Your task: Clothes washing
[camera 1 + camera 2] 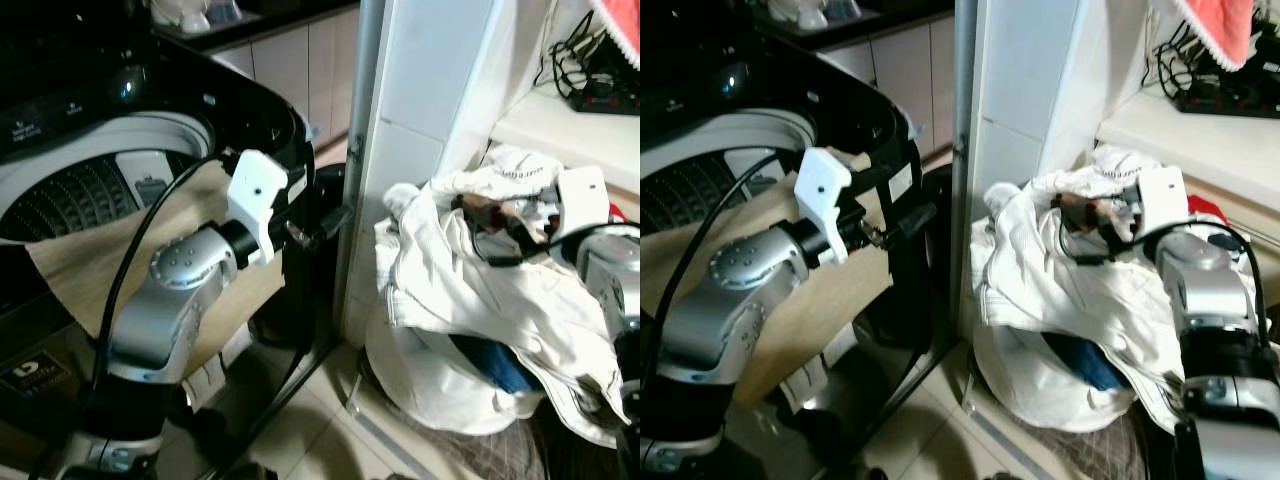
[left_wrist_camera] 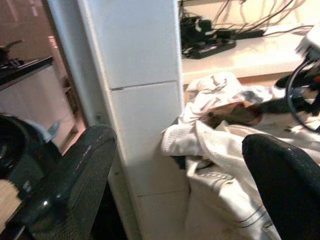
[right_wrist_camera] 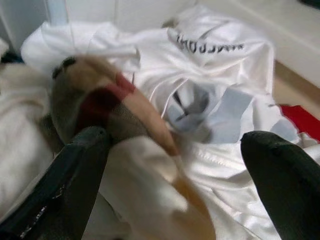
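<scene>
- Washing machine: a black top-loader at the left of the scene, lid up, with the perforated drum showing inside a pale ring.
- Beige cloth: draped over the machine's near rim and hanging down its front; the upper part lies towards the drum opening.
- Left gripper: raised at the machine's right edge, just beside the white pillar. Its two black fingers stand wide apart in the left wrist view, with nothing between them.
- Laundry pile: heaped on the floor to the right of the pillar, under a white counter. Mostly white garments; one at the far side bears dark lettering (mirrored in the right wrist view, not legible).
- A dark blue item shows low in the pile, and a red patch lies at its right edge.
- Brown-and-red patterned garment: on top of the pile, among the white pieces.
- Right gripper: reaching into the top of the pile from the right. Its fingers are spread wide, one tip touching or just beside the patterned garment; a grasp cannot be confirmed.
- Black cables and a power strip sit on the counter at the far right.
</scene>
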You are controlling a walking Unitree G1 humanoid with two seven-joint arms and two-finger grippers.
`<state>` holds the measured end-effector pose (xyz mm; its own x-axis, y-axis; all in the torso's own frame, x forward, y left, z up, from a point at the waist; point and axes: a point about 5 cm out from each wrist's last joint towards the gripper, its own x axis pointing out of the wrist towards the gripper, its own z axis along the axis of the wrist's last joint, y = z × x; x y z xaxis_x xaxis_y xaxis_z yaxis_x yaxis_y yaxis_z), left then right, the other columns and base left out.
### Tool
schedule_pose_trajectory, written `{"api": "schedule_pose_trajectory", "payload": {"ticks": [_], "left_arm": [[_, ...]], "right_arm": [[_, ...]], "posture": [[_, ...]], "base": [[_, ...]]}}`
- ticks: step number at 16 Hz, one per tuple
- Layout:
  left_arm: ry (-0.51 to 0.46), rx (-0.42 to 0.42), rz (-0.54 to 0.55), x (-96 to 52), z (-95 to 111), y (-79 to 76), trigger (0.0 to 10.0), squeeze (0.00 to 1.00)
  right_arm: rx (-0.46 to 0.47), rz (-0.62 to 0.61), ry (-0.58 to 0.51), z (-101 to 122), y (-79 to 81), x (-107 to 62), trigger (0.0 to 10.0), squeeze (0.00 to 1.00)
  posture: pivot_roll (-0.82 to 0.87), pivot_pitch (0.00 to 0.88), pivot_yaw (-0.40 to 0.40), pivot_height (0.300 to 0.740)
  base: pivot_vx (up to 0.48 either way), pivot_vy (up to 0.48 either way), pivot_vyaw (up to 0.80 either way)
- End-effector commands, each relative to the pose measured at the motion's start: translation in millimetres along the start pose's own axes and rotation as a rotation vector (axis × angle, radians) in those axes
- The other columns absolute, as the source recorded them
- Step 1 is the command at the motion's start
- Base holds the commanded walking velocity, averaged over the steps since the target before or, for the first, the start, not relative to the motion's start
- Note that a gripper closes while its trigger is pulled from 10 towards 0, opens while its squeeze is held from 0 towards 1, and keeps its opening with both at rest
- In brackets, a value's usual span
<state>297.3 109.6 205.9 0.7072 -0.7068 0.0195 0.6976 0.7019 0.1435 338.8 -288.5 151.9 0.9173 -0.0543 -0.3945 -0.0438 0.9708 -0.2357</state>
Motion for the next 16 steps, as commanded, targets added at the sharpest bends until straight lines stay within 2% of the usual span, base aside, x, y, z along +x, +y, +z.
{"api": "schedule_pose_trajectory", "payload": {"ticks": [1, 2, 4, 5, 6, 8, 9, 16], "left_arm": [[-0.011, 0.016, -0.034, -1.7, 6, -1.7, 10.0, 0.00], [0.007, 0.007, -0.098, -3.0, 5, -8.7, 10.0, 0.00], [0.011, -0.018, -0.167, -4.0, 5, -15.7, 10.0, 0.00], [0.015, -0.018, -0.215, -5.5, 5, -20.5, 10.0, 0.00], [0.035, -0.016, -0.265, -8.8, 3, -24.4, 10.0, 0.00], [0.053, 0.003, -0.282, -11.1, 1, -25.2, 10.0, 0.00], [0.062, -0.015, -0.299, -12.9, 0, -26.6, 10.0, 0.00], [0.065, -0.015, -0.320, -12.1, -1, -30.1, 10.0, 0.00]], "right_arm": [[-0.006, 0.034, 0.001, -1, -1.7, 3.9, 10.0, 0.00], [-0.023, 0.069, 0.038, -11, -5.1, 8.8, 10.0, 0.00], [-0.034, 0.084, 0.049, -13, -7.0, 10.6, 10.0, 0.00], [-0.028, 0.093, 0.053, -13, -8.0, 11.2, 7.5, 0.00], [-0.028, 0.117, 0.059, -11, -8.1, 11.5, 0.0, 0.00], [-0.083, 0.104, 0.083, -13, -10.0, 12.7, 0.0, 0.00], [-0.096, 0.134, 0.105, -17, -6.6, 13.0, 0.0, 0.00], [-0.111, 0.144, 0.134, -26, -7.1, 12.4, 0.0, 0.00]], "posture": [[-0.08, 0.000, 0.039, 0.740], [-0.08, 0.000, 0.034, 0.740], [-0.07, 0.000, 0.029, 0.740], [-0.07, 0.000, 0.026, 0.740], [-0.07, 0.000, 0.027, 0.740], [-0.07, 0.000, 0.027, 0.740], [-0.07, 0.000, 0.028, 0.740], [-0.08, 0.000, 0.030, 0.740]], "base": [[0.000, 0.000, 0.00], [0.000, 0.000, 0.00], [0.000, 0.000, 0.00], [0.000, 0.000, 0.00], [0.000, 0.000, 0.00], [0.000, 0.000, 0.00], [0.000, 0.000, 0.00], [0.000, 0.000, 0.00]]}}
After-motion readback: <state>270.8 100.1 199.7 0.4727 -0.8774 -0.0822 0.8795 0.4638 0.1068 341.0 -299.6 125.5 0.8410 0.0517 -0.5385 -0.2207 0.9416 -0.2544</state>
